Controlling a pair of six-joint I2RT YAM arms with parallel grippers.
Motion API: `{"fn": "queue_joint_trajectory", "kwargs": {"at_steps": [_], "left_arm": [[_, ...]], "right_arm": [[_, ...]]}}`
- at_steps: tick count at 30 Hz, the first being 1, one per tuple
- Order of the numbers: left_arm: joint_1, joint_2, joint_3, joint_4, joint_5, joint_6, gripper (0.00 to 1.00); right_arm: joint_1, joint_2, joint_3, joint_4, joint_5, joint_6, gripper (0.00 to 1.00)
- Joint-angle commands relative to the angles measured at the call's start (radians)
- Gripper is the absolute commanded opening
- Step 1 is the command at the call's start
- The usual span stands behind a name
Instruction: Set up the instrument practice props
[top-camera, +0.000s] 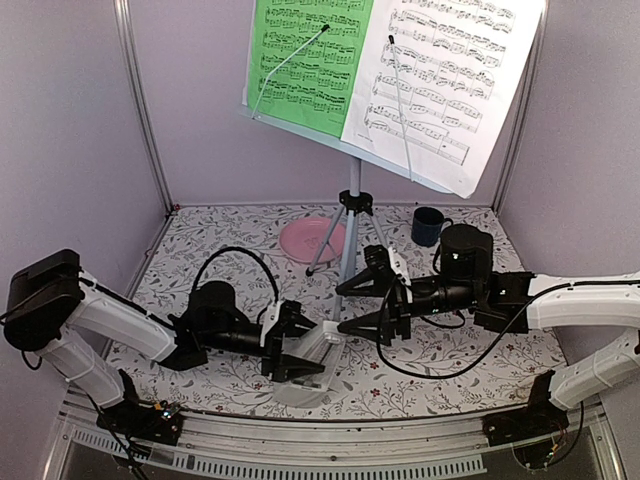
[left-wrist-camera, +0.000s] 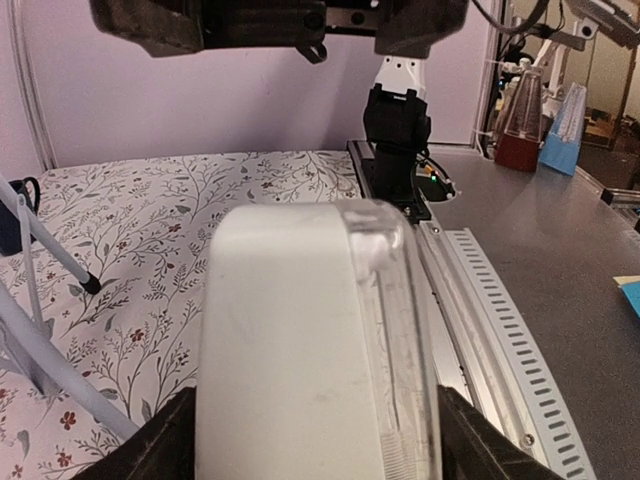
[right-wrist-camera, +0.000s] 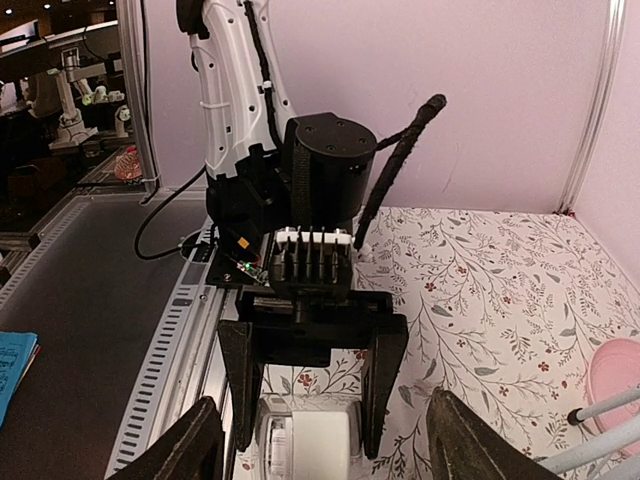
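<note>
The pale grey-blue music stand (top-camera: 353, 190) rises on its tripod at mid table. On it lean a green music sheet (top-camera: 305, 55) and a white music sheet (top-camera: 445, 75), each under a thin wire clip. The white metronome (top-camera: 322, 345) hangs tilted near the front edge, with my left gripper (top-camera: 305, 350) shut on it. In the left wrist view the metronome (left-wrist-camera: 300, 340) fills the space between the dark fingers (left-wrist-camera: 160, 445). My right gripper (top-camera: 342, 308) stands open just right of it, pointing left, with nothing between its fingers. In the right wrist view the metronome (right-wrist-camera: 315, 445) sits ahead of my spread fingers (right-wrist-camera: 195, 445).
A pink plate (top-camera: 300, 240) lies behind the tripod's left leg and a dark blue mug (top-camera: 428, 226) stands at the back right. Tripod legs (left-wrist-camera: 40, 300) splay over the floral cloth close to both grippers. A metal rail (top-camera: 330, 440) runs along the near edge.
</note>
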Motion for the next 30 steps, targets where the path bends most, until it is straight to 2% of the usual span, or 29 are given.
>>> {"fn": "queue_joint_trajectory", "kwargs": {"at_steps": [1, 11, 16, 20, 27, 30], "left_arm": [[0.014, 0.002, -0.003, 0.122, 0.001, 0.01, 0.42], [0.015, -0.012, -0.098, 0.162, -0.062, -0.015, 0.7], [0.015, -0.058, -0.112, 0.096, -0.095, -0.025, 0.81], [0.011, -0.11, -0.074, -0.088, -0.144, -0.035, 0.83], [0.01, -0.216, -0.095, -0.209, -0.193, -0.031, 0.84], [0.011, -0.232, -0.052, -0.304, -0.194, -0.036, 0.81]], "right_arm": [[-0.003, -0.005, -0.022, 0.007, 0.002, 0.022, 0.72], [-0.003, 0.011, -0.016, 0.001, -0.005, 0.018, 0.74], [-0.003, 0.006, -0.015, -0.006, -0.001, 0.016, 0.76], [-0.003, 0.0, -0.016, -0.012, 0.011, 0.019, 0.77], [-0.003, -0.013, -0.02, -0.032, 0.027, 0.023, 0.78], [-0.004, -0.013, -0.019, -0.047, 0.036, 0.027, 0.79]]}}
